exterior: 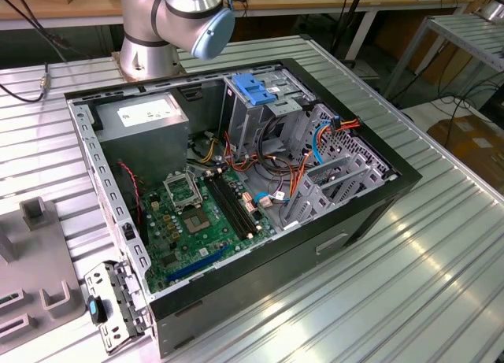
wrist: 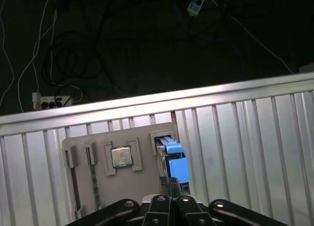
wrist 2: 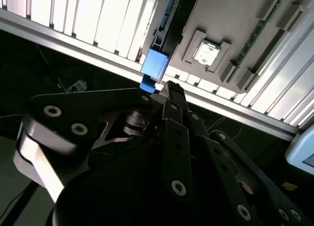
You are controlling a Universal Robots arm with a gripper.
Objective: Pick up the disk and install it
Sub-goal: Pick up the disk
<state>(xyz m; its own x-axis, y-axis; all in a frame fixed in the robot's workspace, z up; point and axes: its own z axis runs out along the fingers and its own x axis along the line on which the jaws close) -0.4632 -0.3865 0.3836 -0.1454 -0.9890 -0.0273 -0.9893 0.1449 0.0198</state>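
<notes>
Exterior view: an open computer case [exterior: 260, 182] sits on a ribbed metal table [exterior: 409, 284] in a workshop. Second wrist view: the gripper [wrist 2: 169, 87], fingers drawn narrow, sits at the blue rail of the disk [wrist 2: 153, 66]. First wrist view: the disk stands edgewise in a grey tray [wrist: 83, 138] just ahead, seemingly slotted for grasping.
</notes>
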